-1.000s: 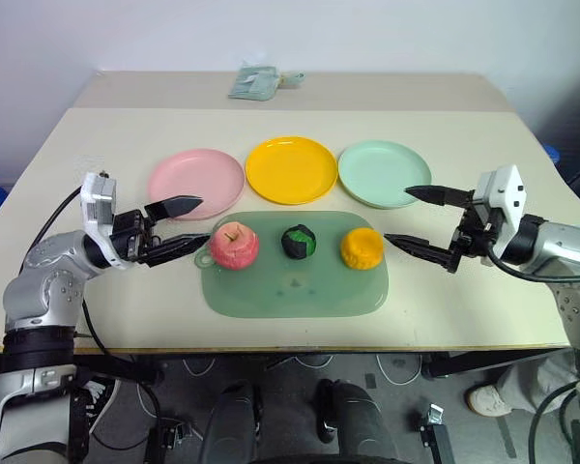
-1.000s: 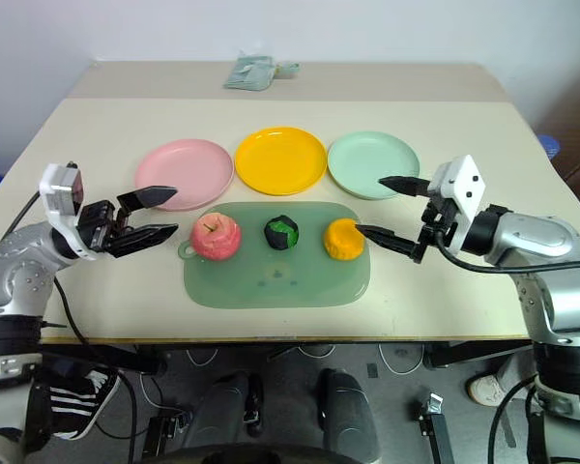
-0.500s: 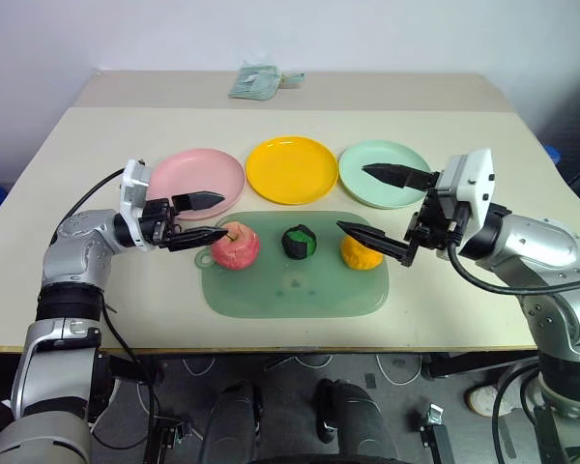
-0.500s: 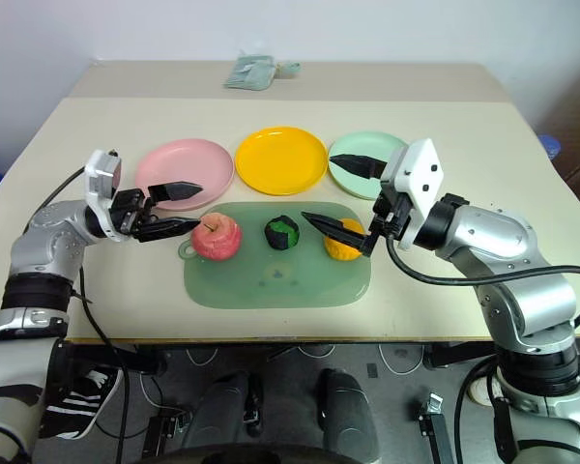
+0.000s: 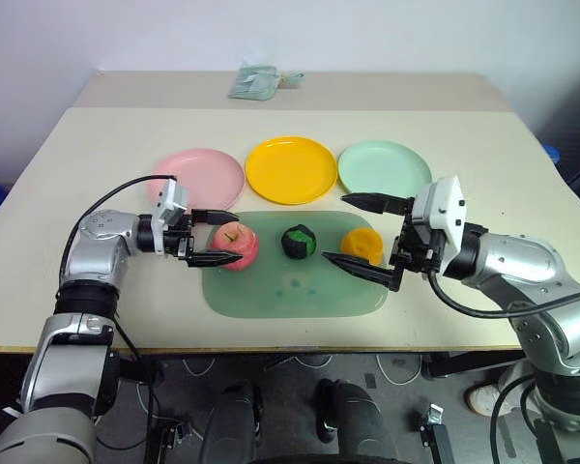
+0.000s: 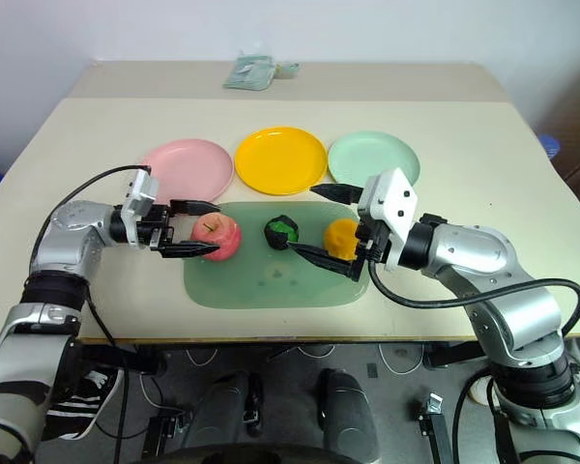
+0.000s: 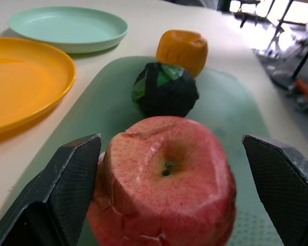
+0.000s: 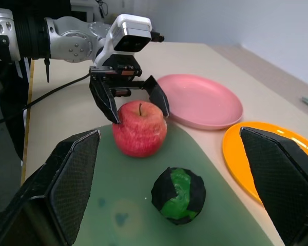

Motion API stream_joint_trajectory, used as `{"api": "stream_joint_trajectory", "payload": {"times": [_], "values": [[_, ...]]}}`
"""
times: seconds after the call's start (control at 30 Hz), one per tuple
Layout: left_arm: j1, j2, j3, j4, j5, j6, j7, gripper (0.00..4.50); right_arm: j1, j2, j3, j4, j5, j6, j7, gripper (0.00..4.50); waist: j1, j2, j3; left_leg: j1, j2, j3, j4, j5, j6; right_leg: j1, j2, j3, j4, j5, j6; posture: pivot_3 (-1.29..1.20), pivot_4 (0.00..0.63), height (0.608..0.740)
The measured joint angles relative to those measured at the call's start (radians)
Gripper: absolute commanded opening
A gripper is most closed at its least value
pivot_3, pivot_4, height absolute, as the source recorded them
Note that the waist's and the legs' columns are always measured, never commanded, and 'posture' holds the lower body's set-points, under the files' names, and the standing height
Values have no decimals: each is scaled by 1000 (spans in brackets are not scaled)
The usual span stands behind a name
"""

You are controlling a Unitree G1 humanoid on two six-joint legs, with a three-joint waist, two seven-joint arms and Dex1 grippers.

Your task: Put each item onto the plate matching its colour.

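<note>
A pink-red apple (image 5: pixel 236 246), a dark green-and-black ball (image 5: pixel 299 241) and a yellow-orange lump (image 5: pixel 362 245) sit in a row on the translucent green mat (image 5: pixel 295 285). Behind them lie the pink plate (image 5: pixel 195 177), the yellow plate (image 5: pixel 291 169) and the mint plate (image 5: pixel 384 167), all bare. My left gripper (image 5: pixel 237 236) is open, one finger on each side of the apple (image 7: pixel 164 200); there is a gap on one side. My right gripper (image 5: pixel 335 229) is open, and the lump shows between its spread fingers (image 8: pixel 66 179). Its wrist view faces the ball (image 8: pixel 178 195).
A crumpled pale green packet (image 5: pixel 256 82) lies at the back on a second table top. The table's (image 5: pixel 483 319) front edge runs just below the mat. Bare table top stretches to the left of the pink plate and to the right of the mint plate.
My left gripper has slid right and sunk until its fingers flank the apple. My right gripper has swung left and nearer, from beside the mat to over the lump.
</note>
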Motion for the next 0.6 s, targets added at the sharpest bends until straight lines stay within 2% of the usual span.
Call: {"api": "stream_joint_trajectory", "payload": {"times": [0.1,0.2,0.3,0.43,0.6], "values": [[-12,-7,-7,55,27,-86,-7,4500,1,-4,0,-13,0,0,1,4467,0,0,0,0,0,0,0,0,0,0,0,0,0,0,0,0,150,740],[-32,-14,-6,97,32,-116,-23,3722,1,-5,0,-19,-1,0,-1,4500,0,0,0,0,0,0,0,0,0,0,0,0,0,-1,-1,0,150,740],[-35,-27,3,127,30,-178,-21,3722,1,-5,0,-19,-1,0,-1,4500,1,0,0,0,0,0,0,0,0,0,0,0,0,-1,-1,0,150,740],[-44,-35,41,171,14,-174,3,3722,-13,-2,0,-17,-2,0,-13,4500,-1,0,0,0,0,0,0,0,0,0,0,0,0,0,0,0,150,740],[-136,-57,143,257,-9,-175,190,3722,-77,26,-1,20,-3,-1,-45,4500,1,-2,0,0,0,-1,0,0,0,0,1,-1,0,1,2,0,150,740]]}}
